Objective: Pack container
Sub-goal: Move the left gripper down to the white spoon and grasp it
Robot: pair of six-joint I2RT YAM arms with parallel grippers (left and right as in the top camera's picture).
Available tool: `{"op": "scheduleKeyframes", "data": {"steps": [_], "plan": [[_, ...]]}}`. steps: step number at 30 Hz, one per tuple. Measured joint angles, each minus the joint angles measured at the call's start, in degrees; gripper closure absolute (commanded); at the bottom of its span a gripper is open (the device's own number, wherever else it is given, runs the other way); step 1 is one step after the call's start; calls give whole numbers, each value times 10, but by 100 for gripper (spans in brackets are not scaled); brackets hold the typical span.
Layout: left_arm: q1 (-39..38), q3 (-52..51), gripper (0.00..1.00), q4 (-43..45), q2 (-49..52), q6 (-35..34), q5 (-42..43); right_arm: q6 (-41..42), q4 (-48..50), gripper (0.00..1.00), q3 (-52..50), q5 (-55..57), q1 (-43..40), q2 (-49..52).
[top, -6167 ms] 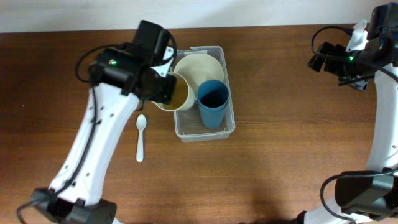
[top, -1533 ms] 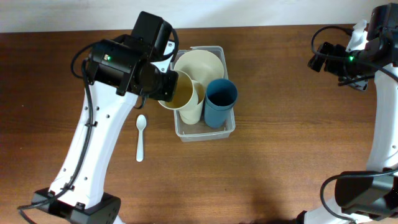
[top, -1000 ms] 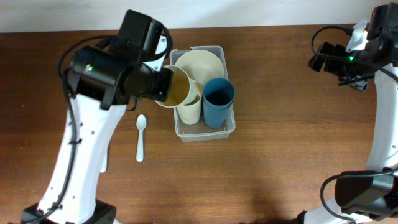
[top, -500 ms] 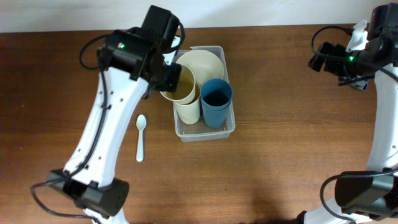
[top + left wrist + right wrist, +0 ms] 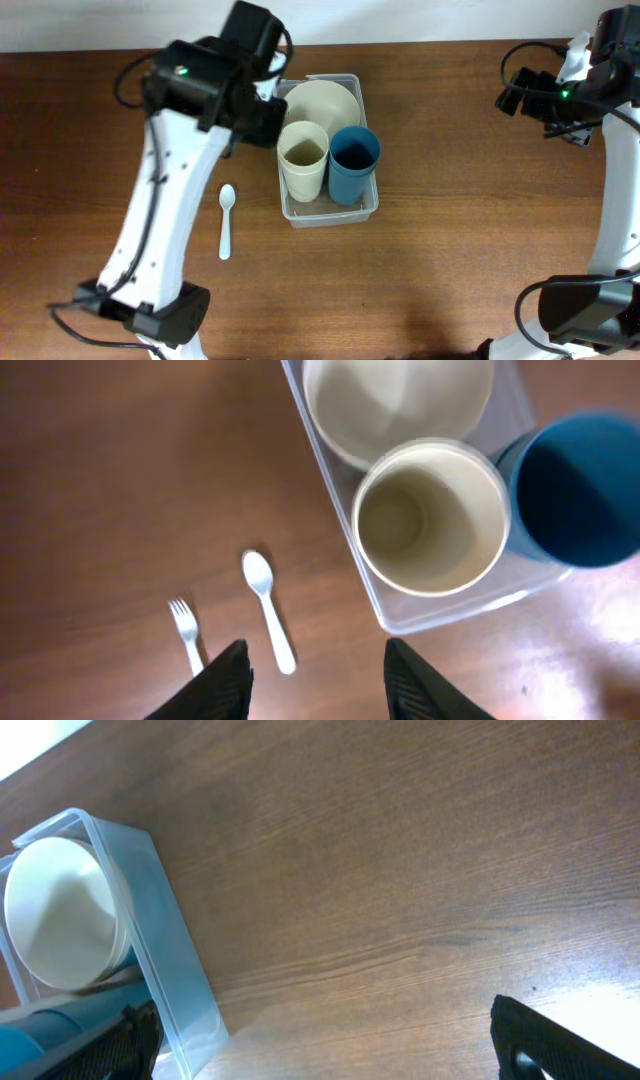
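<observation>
clear glossy plastic container point(image 5: 330, 213) on a dark, smooth wood-grain table point(image 5: 450, 250)

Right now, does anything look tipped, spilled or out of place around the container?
Nothing stands out. The cream cup and blue cup stand upright in the container beside the cream bowl; a spoon and fork lie on the table outside it.
</observation>
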Motion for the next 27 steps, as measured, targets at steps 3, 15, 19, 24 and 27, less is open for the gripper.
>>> {"op": "scheduleKeyframes", "data": {"steps": [3, 15, 19, 24, 27], "plan": [[0, 44, 46, -4, -9, 0, -18, 0, 0, 1, 0, 0, 0, 0], [61, -127, 47, -3, -107, -10, -40, 0, 0, 1, 0, 0, 0, 0], [101, -288, 43, 70, -105, -16, -27, 0, 0, 1, 0, 0, 0, 0], [144, -493, 43, 243, -96, 11, 55, 0, 0, 1, 0, 0, 0, 0], [158, -579, 43, 313, -92, 18, 80, 0, 0, 1, 0, 0, 0, 0]]}}
